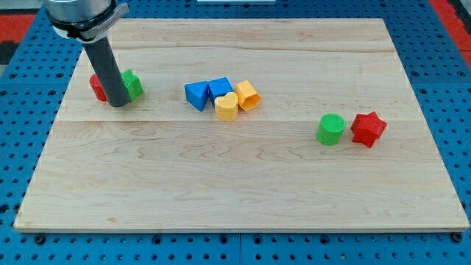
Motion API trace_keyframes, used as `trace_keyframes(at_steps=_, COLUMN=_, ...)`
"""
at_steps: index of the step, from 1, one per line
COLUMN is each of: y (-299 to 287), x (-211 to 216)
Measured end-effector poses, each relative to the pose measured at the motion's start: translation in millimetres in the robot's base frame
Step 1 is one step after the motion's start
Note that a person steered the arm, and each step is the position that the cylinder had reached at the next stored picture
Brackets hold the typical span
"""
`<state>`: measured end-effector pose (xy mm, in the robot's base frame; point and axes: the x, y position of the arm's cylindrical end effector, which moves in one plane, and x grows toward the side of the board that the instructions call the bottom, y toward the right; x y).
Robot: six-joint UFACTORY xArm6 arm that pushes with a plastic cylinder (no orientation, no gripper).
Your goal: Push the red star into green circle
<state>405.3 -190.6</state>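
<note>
A: What do you see at the view's left?

B: My tip stands on the counter, between a red block and a green block; there is no gripper.

A: And then?

B: Mid-counter you see a blue triangle, blue cube, yellow heart and yellow block bunched. At right the green circle sits just beside the red star, which has no clear long axis.

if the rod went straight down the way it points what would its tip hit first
The rod points down, so my tip would meet only the wooden board, which it already seems to touch. It stands between a red block and a green block, both very close.
</note>
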Motion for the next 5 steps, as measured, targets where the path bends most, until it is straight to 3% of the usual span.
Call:
trace_keyframes(at_steps=1, y=56, x=49)
trace_keyframes(at_steps=2, y=153, x=92)
trace_keyframes(at_steps=5, y=371, x=137)
